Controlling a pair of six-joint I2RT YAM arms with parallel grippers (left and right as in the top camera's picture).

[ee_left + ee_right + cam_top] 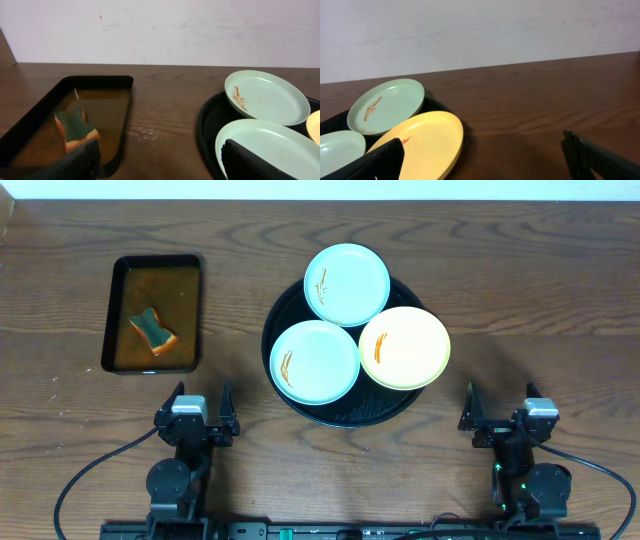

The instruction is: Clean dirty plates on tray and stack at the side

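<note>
Three plates rest on the round black tray (292, 406) at the table's middle. One mint-blue plate (347, 283) lies at the back, a second mint-blue plate (314, 361) at the front left, and a pale yellow plate (404, 347) at the right. All three carry orange streaks. My left gripper (197, 402) is open and empty near the front edge, left of the tray. My right gripper (501, 402) is open and empty, right of the tray. The left wrist view shows both mint plates (265, 96) (270, 147). The right wrist view shows the yellow plate (427, 142).
A small rectangular black tray (153, 313) of brown liquid stands at the left with a green-and-orange sponge (152, 329) lying in it; it also shows in the left wrist view (75, 129). A pale wall runs behind the table's far edge.
</note>
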